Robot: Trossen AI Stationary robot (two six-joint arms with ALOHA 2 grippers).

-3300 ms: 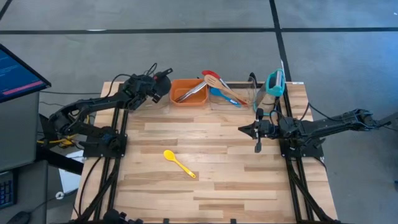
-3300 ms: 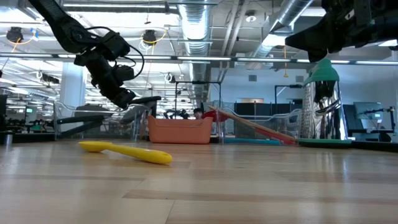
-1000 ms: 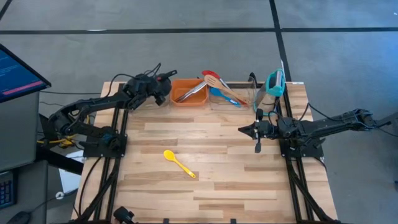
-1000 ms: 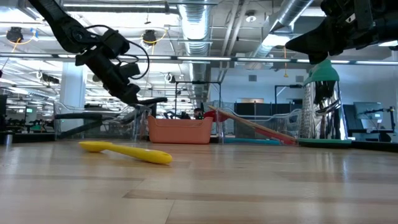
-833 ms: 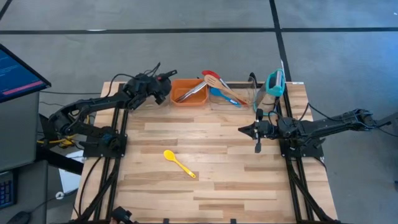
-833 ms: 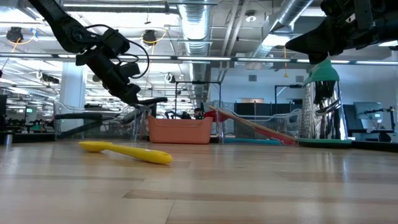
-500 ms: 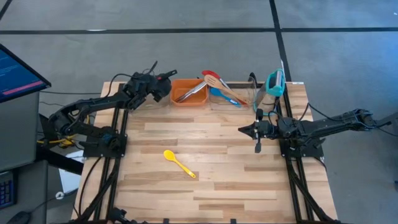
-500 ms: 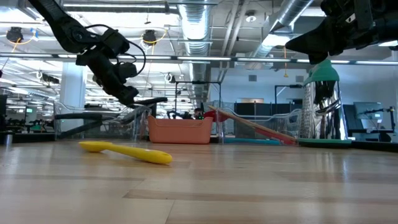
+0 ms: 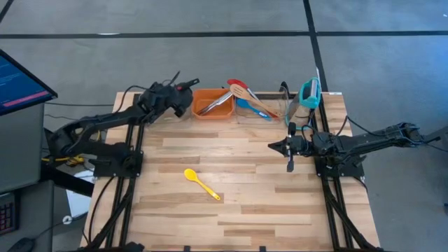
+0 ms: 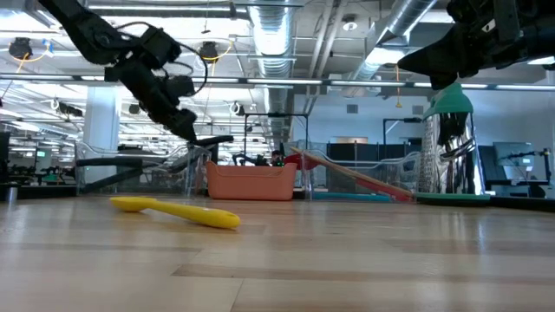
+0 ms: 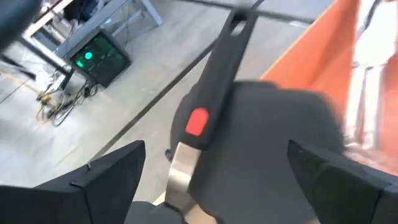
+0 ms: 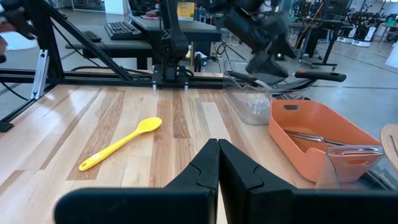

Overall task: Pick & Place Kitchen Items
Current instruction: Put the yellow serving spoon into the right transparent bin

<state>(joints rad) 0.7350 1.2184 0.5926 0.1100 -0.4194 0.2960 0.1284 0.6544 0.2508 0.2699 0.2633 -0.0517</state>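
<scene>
Your left gripper (image 9: 183, 98) hangs at the far left of the table (image 9: 280, 203), just beside the orange bin (image 9: 212, 103), and it pinches a black spatula (image 11: 249, 130) at the handle. The left wrist view shows what the others do not: a red mark on the handle, the slotted handle end pointing away from the camera, and the orange wall close by it. In the low view the spatula lies about level, its long axis across the picture toward the bin.

Your right gripper (image 9: 273, 146) waits over the right middle of the table; its own view shows the fingers pressed together.

The yellow spoon (image 9: 201, 183) lies flat near the table's centre, bowl toward the left arm, handle toward the near right.

Compared with a few seconds ago, the left gripper stands slightly nearer the bin and higher; the spoon and right arm have not moved.
</scene>
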